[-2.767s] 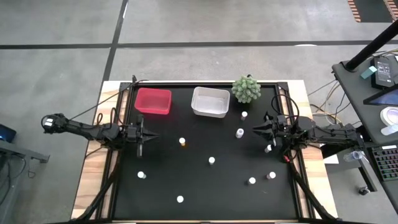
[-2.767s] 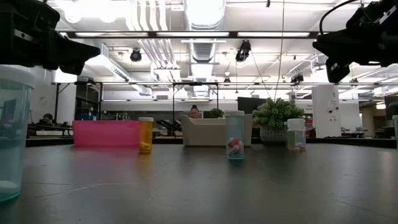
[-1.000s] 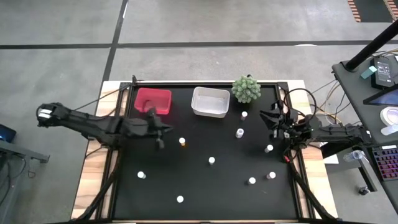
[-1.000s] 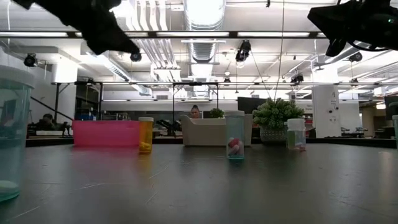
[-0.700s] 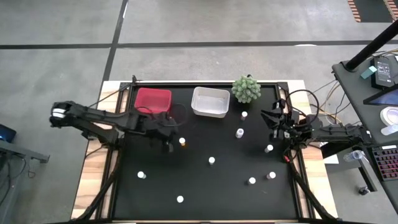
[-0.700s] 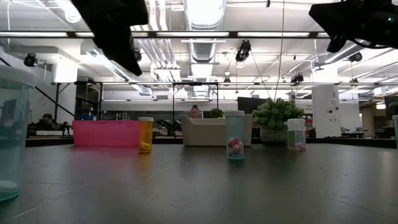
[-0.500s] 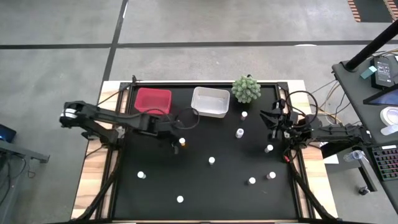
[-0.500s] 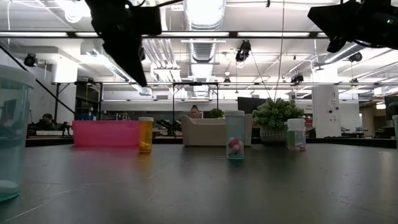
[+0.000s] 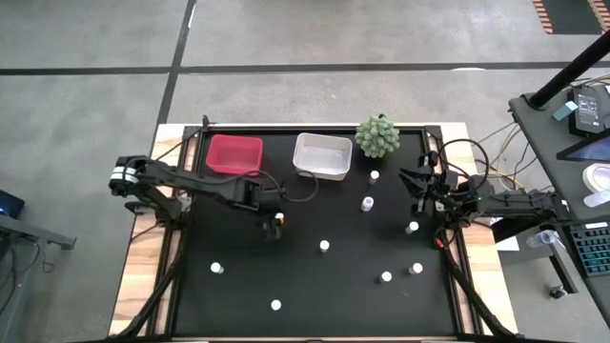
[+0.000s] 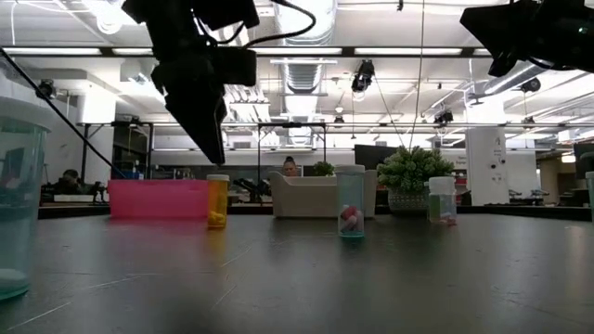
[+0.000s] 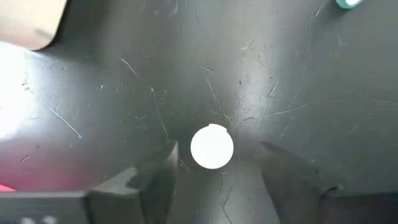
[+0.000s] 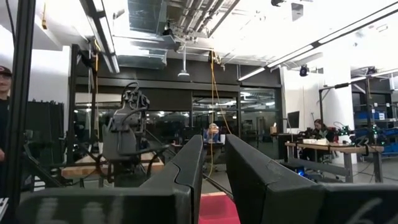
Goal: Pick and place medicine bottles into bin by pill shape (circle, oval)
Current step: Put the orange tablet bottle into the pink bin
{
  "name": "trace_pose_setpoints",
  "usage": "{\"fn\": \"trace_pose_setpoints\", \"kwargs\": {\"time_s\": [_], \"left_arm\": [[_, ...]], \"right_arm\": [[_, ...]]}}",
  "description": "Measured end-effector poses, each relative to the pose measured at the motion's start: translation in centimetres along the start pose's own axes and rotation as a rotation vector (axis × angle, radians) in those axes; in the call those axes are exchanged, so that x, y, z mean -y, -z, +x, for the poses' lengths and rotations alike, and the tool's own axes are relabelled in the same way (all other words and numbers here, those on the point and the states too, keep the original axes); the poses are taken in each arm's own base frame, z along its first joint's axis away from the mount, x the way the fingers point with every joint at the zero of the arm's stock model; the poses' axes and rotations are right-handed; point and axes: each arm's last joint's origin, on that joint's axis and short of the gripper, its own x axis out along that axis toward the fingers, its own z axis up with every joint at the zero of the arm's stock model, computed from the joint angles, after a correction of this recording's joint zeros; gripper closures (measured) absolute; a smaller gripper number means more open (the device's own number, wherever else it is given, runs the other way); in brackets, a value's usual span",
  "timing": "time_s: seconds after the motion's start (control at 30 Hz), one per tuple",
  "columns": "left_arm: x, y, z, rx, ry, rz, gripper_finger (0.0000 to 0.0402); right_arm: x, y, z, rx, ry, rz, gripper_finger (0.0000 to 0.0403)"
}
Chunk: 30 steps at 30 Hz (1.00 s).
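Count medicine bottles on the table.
9 bottles: one under the left gripper, two below the plant, one by the right gripper, one mid-table, two lower right, two lower left. Arms may hide others.

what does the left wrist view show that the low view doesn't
Only the left wrist view shows the left pincer open straight above the amber bottle's white cap, one finger on each side. Only the low view shows that amber bottle from the side, upright, with the plant and room behind. Both show the pink bin.
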Motion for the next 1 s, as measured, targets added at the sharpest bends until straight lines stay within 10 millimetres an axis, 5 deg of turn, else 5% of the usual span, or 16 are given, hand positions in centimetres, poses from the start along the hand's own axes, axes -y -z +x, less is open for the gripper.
{"fn": "trace_pose_setpoints", "kwargs": {"time_s": [0.53, 1.0], "left_arm": [[-0.2, 0.1, 2.2, -0.058, -0.048, -0.002, 0.0166], [-0.1, 0.0, 2.6, -0.054, -0.038, -0.005, 0.0263]], "right_arm": [[0.0, 0.0, 0.0, 0.001, 0.000, -0.015, 0.0342], [0.0, -0.1, 0.0, 0.002, 0.001, -0.018, 0.0342]]}}
